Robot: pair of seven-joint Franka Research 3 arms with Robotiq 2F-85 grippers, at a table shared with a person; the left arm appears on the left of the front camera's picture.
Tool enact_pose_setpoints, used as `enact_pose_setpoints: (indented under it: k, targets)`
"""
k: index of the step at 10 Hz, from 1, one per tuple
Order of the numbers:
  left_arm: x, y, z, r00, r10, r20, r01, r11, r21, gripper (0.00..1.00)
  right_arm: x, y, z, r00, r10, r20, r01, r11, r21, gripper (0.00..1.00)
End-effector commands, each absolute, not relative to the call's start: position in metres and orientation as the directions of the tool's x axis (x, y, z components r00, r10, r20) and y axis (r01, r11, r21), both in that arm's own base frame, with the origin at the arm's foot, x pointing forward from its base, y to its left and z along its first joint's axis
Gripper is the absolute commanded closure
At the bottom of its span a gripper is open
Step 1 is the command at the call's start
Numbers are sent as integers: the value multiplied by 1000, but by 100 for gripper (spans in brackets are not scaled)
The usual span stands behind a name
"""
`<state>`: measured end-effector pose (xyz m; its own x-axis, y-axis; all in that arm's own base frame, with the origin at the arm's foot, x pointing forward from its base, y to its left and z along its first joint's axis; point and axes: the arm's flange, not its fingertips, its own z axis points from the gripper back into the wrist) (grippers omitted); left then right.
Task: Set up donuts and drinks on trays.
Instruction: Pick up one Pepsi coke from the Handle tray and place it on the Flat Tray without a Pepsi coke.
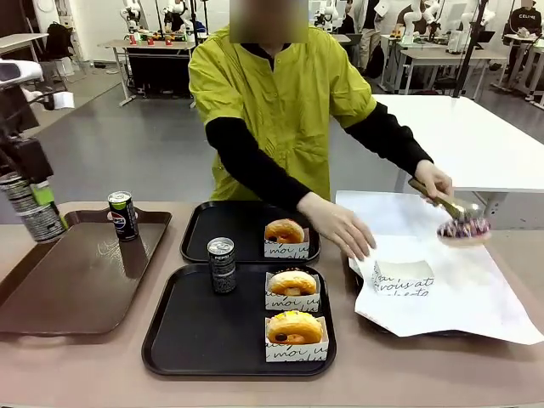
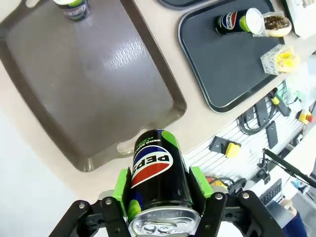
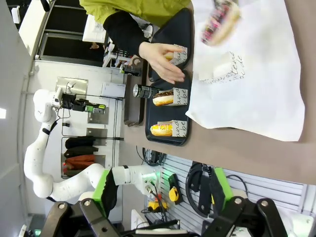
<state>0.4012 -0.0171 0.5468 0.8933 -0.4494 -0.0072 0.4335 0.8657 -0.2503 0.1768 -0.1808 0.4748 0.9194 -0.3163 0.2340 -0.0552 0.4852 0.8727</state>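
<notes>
My left gripper (image 2: 161,187) is shut on a black drink can (image 2: 157,173), held above the near edge of a brown tray (image 2: 98,84); that same held can (image 1: 31,211) hangs at the far left in the front view. The near black tray (image 1: 195,327) holds a can (image 1: 222,265) and two donuts (image 1: 292,287) (image 1: 295,331) in white sleeves. One sleeved donut (image 1: 285,236) sits on the far black tray (image 1: 221,225). My right gripper (image 3: 163,195) is open and holds nothing, high off to the side of the table.
Another can (image 1: 123,214) stands on the brown tray (image 1: 76,280). The person's hand (image 1: 340,225) rests by the far tray. Their other hand holds tongs with a sprinkled donut (image 1: 464,228) over white paper (image 1: 476,289), where an empty sleeve (image 1: 404,276) lies.
</notes>
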Motion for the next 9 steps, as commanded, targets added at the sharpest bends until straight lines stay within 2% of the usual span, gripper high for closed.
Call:
enact_pose_setpoints:
  k: [1,2,9]
  targets:
    - [417,-33,543,913,-407,-12,394,891,-226,41,177,-181,475,917,-311,250,-78,475,877,0]
    - [401,-17,547,893,-449,-7,433,866,-250,41,177,-181,475,917,-311,250,-78,475,877,0]
    - [401,-17,547,893,-449,-7,433,866,-250,41,177,-181,475,917,-311,250,-78,475,877,0]
